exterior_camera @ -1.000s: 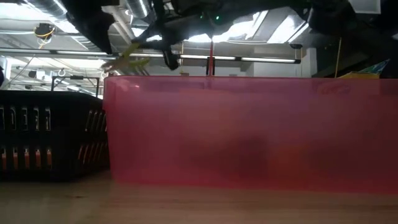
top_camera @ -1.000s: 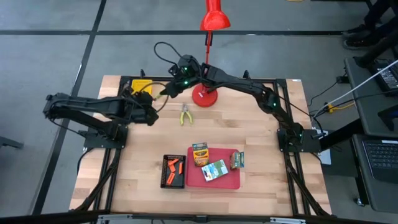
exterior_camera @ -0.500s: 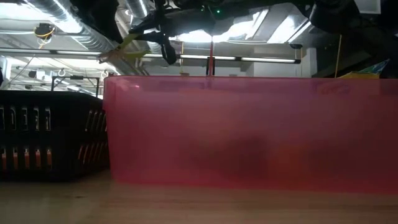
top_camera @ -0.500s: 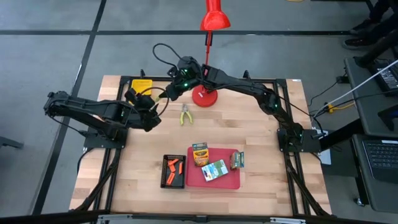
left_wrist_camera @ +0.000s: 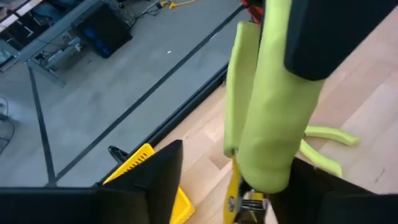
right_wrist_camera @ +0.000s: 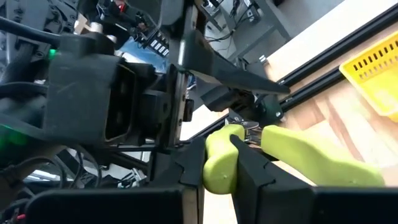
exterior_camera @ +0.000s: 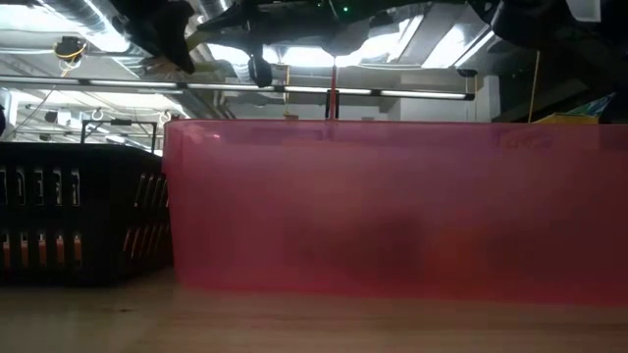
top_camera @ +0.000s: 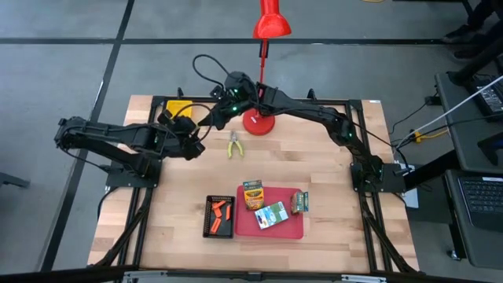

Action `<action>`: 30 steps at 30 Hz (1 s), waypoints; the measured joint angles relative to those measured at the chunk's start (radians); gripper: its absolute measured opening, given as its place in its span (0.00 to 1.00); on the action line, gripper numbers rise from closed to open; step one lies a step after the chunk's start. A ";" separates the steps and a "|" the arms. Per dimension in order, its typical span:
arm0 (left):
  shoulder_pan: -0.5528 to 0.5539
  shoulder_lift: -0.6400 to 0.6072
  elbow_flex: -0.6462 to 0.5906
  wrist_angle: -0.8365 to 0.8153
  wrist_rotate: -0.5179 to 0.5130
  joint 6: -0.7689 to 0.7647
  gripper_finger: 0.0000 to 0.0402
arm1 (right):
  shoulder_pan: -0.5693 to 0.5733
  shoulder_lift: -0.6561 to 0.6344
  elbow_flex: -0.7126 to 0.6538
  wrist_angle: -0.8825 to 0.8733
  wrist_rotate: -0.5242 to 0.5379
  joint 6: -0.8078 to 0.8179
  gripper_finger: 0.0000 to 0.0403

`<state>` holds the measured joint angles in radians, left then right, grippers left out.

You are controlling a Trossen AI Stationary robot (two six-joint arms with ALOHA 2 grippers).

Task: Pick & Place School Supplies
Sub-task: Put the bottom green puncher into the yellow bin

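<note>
My two arms are matte black, built of slim jointed links. A black cable loops off my right arm [top_camera: 299, 106], and small green lights glow on its wrist. My left arm [top_camera: 110, 135] is likewise black, with blocky dark fingers [left_wrist_camera: 155, 180].

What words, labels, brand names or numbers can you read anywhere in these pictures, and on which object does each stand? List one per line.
Three small yellow-green printed crayon boxes: printing shows, too small to read.
Small yellow plastic tray: no text visible.
Flat red plastic tray: no text visible.
Red desk lamp: no text visible.
Nothing readable anywhere else.
</note>
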<state>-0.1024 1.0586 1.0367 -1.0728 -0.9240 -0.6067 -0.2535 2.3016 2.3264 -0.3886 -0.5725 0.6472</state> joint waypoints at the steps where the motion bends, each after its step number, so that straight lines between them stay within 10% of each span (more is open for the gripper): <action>1: 0.007 0.000 0.000 0.002 0.004 0.000 0.48 | 0.000 0.000 0.000 0.002 0.000 0.000 0.12; 7: 0.023 0.002 0.000 0.012 0.022 0.022 0.11 | -0.002 -0.009 0.000 0.007 0.013 0.003 0.12; 13: 0.023 0.003 0.000 0.007 0.025 0.004 0.12 | -0.004 -0.011 0.000 0.008 0.020 -0.001 0.15; 22: 0.045 -0.009 0.000 -0.271 0.000 -0.285 0.11 | -0.081 -0.077 -0.001 -0.076 0.068 0.005 0.65; 30: 0.366 -0.003 0.000 -0.280 0.213 -0.403 0.11 | -0.074 -0.161 0.000 -0.329 0.169 -0.164 0.68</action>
<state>0.2639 1.0552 1.0367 -1.3529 -0.7106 -1.0098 -0.3278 2.1402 2.3269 -0.7177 -0.4040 0.4831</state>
